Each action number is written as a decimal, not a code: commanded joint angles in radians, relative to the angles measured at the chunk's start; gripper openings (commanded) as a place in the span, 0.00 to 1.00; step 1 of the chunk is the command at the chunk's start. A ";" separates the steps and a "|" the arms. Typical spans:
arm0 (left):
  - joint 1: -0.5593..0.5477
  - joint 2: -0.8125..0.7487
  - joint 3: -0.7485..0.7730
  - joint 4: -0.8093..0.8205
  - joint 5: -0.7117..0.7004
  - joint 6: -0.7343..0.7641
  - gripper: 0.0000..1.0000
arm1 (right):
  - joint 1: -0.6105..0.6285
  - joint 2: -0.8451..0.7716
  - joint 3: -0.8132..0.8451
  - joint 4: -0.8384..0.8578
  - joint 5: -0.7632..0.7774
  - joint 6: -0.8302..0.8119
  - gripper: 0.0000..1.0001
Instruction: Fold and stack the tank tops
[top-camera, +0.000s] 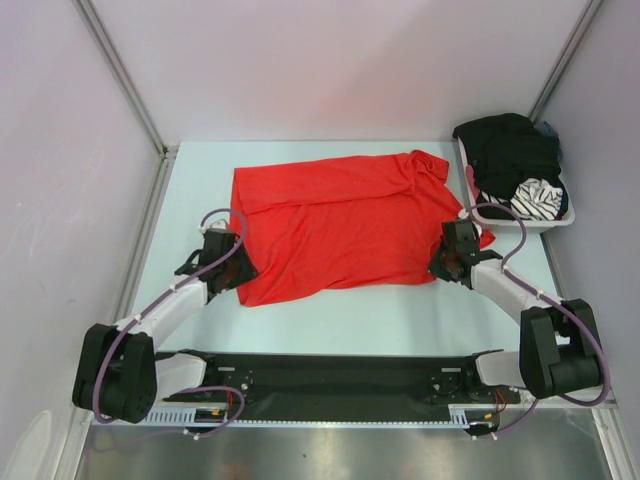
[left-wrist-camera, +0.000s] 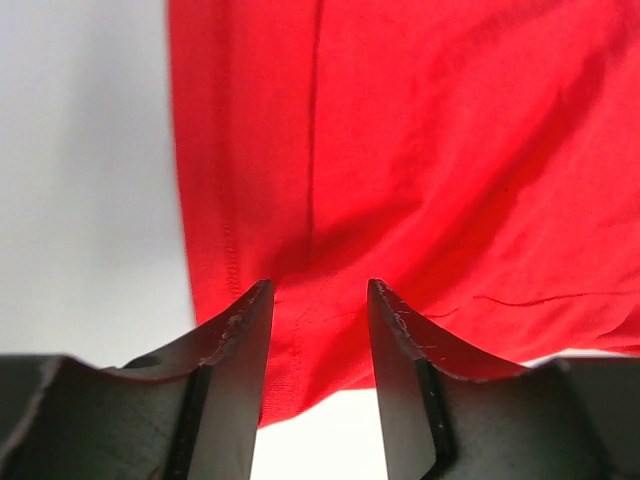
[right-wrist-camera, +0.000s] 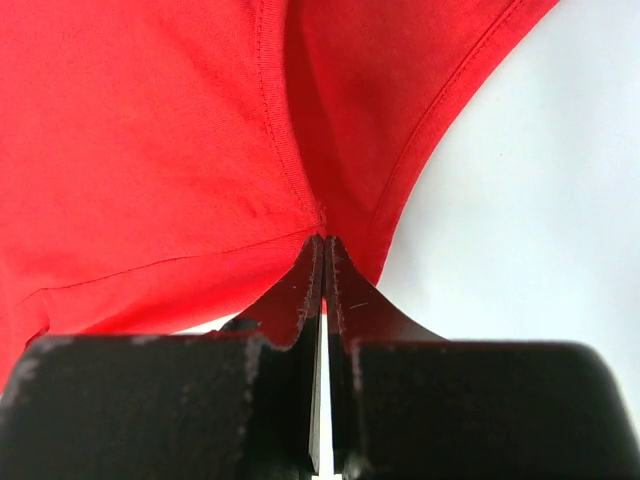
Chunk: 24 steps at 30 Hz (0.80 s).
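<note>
The red tank top (top-camera: 340, 225) lies spread flat in the middle of the table. My left gripper (top-camera: 238, 268) is at its near-left corner. In the left wrist view it (left-wrist-camera: 318, 300) is open, with the jaws either side of the red hem (left-wrist-camera: 300, 340). My right gripper (top-camera: 447, 262) is at the near-right edge of the garment. In the right wrist view it (right-wrist-camera: 323, 245) is shut, pinching a seam of the red fabric (right-wrist-camera: 150, 150). The black tank top (top-camera: 510, 150) lies bunched in the white basket at the back right.
The white basket (top-camera: 522, 228) stands at the table's back right edge and also holds a black-and-white striped cloth (top-camera: 537, 198). Grey walls with metal posts enclose the table. The black arm base rail (top-camera: 340, 375) runs along the near edge.
</note>
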<state>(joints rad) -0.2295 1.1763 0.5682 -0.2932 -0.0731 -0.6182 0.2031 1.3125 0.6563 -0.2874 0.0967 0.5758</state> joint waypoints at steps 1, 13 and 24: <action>-0.030 0.012 -0.022 0.048 0.022 0.015 0.49 | -0.010 0.004 0.002 0.004 0.006 0.007 0.00; -0.042 0.042 -0.036 0.039 -0.001 0.012 0.47 | -0.036 0.016 -0.009 0.024 -0.020 -0.007 0.00; -0.074 0.066 -0.065 0.043 -0.010 -0.020 0.46 | -0.051 0.019 -0.017 0.034 -0.045 -0.011 0.00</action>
<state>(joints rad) -0.2962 1.2270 0.5163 -0.2714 -0.0734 -0.6277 0.1585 1.3258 0.6437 -0.2710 0.0608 0.5747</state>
